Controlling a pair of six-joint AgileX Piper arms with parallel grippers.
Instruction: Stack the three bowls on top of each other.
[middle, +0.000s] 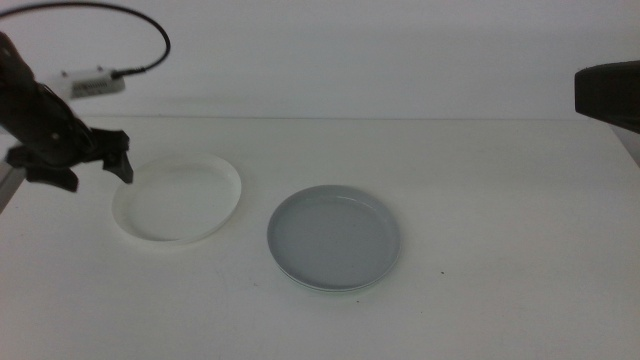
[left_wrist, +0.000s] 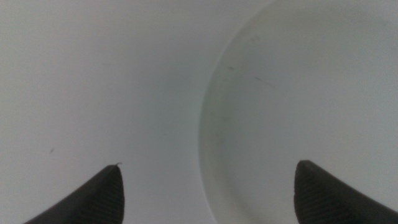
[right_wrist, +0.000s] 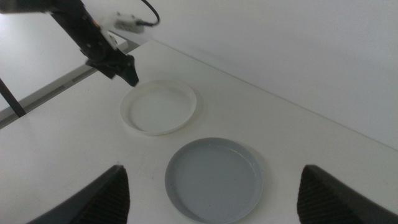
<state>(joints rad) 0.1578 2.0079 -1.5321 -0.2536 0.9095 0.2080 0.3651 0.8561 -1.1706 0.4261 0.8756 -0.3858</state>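
Note:
The white bowl (middle: 178, 200) sits on the table at the left, also seen in the right wrist view (right_wrist: 159, 107). The grey bowl (middle: 333, 237) lies to its right, apart from it, and shows in the right wrist view (right_wrist: 214, 179). No pale mint green bowl shows on its own. My left gripper (middle: 92, 168) is open and low over the white bowl's left rim. In the left wrist view (left_wrist: 209, 167) its jaws stand one on each side of that rim (left_wrist: 205, 124). My right gripper (right_wrist: 212, 169) is open and empty, held high over the table's right side.
The left arm's black cable (middle: 150, 40) loops above the table's back left. A dark part of the right arm (middle: 608, 95) shows at the far right edge. The table's left edge (right_wrist: 56, 90) runs close behind the left gripper.

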